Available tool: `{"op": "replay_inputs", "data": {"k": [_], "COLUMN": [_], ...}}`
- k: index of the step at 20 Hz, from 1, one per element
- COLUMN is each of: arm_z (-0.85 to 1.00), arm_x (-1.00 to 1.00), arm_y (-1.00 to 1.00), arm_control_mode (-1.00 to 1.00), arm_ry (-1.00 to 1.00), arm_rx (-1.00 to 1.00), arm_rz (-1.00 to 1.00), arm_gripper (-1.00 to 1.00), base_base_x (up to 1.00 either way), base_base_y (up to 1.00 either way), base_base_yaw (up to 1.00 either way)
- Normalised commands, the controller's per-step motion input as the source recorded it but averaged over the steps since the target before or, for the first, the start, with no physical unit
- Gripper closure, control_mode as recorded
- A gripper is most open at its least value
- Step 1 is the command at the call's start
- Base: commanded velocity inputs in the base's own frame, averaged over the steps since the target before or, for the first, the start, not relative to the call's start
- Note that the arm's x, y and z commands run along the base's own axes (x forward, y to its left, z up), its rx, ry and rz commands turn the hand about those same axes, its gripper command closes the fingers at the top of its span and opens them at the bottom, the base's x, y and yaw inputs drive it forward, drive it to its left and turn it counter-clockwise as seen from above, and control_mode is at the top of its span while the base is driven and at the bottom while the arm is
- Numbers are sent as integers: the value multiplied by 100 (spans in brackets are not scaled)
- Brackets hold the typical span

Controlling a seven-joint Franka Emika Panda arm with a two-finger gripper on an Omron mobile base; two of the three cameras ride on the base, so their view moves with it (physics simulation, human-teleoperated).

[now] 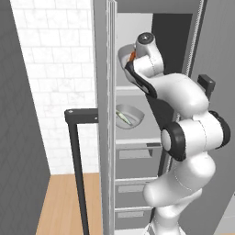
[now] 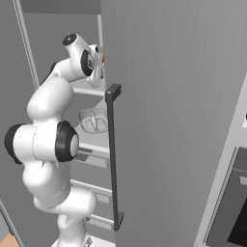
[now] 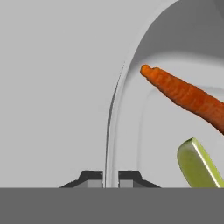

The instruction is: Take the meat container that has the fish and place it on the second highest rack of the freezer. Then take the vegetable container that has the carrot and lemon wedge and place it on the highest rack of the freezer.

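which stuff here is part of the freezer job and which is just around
Job: vegetable container with carrot and lemon wedge, pinched at its rim by the fingers; meat container with fish; freezer.
Around: tiled wall, wood floor.

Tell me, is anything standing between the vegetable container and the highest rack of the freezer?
Nothing visible. The pincer is shut on the rim of the vegetable container, which holds the carrot and is already up at the highest rack of the freezer. The meat container sits one rack lower, out of the way.
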Motion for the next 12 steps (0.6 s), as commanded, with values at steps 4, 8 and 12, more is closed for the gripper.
{"op": "replay_inputs", "data": {"k": [4, 8, 12], "arm_z": [-9, 0, 0], "arm_x": [18, 0, 5], "arm_y": [1, 0, 0], "arm_control_mode": [-100, -100, -100], "arm_ry": [-3, 0, 2], "arm_rx": [0, 0, 0], "arm_rz": [-1, 0, 0], "arm_gripper": [100, 100, -100], "base_base_x": [0, 0, 0], "base_base_y": [0, 0, 0], "base_base_yaw": [0, 0, 0]}}
